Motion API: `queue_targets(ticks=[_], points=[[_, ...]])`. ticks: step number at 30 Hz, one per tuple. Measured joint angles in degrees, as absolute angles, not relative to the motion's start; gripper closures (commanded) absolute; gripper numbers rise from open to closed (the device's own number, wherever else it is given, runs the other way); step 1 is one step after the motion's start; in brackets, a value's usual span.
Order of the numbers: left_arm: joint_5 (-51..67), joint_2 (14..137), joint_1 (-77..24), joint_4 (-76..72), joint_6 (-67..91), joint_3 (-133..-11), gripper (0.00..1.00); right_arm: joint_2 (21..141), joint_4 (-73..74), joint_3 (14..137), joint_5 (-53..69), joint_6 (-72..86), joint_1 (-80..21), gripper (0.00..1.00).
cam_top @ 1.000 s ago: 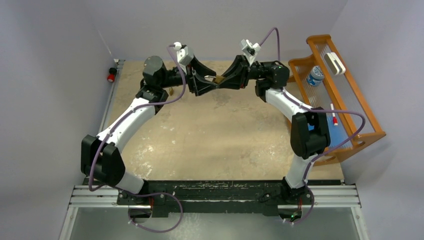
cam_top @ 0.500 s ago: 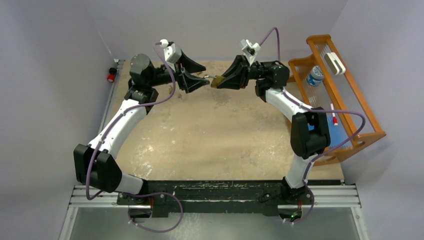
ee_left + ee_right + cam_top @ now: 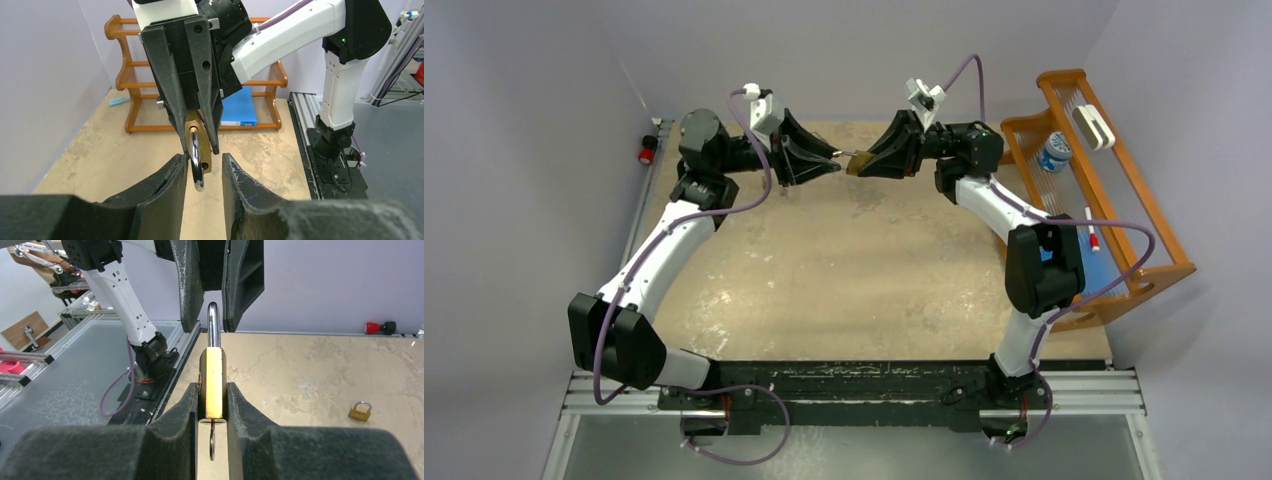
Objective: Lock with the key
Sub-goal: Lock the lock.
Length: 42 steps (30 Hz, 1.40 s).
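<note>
Top external view: both arms are reached to the far side of the tabletop (image 3: 844, 290), where the left gripper (image 3: 829, 163) and the right gripper (image 3: 864, 162) are brought tip to tip above the surface.

A brass padlock (image 3: 212, 382) is clamped by its 2 flat sides between the right gripper's fingers (image 3: 180, 412) and is held clear of the table. In the right wrist view its steel shackle (image 3: 213, 325) is pointed away from that gripper, toward the left one. A key (image 3: 212, 440) is seen sticking out of the opposite end of the body, in the gap between the 2 fingers.

The left gripper's jaws are set partly apart and placed on either side of the shackle. In the left wrist view one of its fingers (image 3: 165, 182) is seen at or just beside the shackle, while the other is kept apart from it. No firm grip on the shackle is shown, and whether the shackle is pressed home cannot be told.

A second, smaller padlock (image 3: 360, 411) is lying on the tabletop, well apart from the grippers. A red button (image 3: 647, 152) is mounted at the far left edge of the table. A wooden rack (image 3: 1159, 235) is stood along the right side, and a flat blue item (image 3: 239, 106) is kept in it.
</note>
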<state>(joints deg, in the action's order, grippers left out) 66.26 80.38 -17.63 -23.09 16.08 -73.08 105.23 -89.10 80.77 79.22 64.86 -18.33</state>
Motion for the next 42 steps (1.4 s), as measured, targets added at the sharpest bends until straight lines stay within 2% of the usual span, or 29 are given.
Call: queue_targets(ticks=[2,4,15,42], points=[[66.26,80.38,-17.63,-23.07,16.08,-73.08,0.84,105.23,-89.10,80.77,79.22,64.86,-18.33,1.00],[66.22,80.38,-17.63,-23.05,16.12,-73.08,1.00,105.23,-89.10,80.77,79.24,64.86,-18.33,1.00],[65.71,80.55,-17.67,-23.33,17.74,-73.08,1.00,105.23,-89.30,80.88,79.42,64.86,-18.33,1.00],[63.92,83.64,-18.20,-39.03,30.87,-72.23,1.00,106.67,-90.65,84.97,78.67,64.79,-18.26,1.00]])
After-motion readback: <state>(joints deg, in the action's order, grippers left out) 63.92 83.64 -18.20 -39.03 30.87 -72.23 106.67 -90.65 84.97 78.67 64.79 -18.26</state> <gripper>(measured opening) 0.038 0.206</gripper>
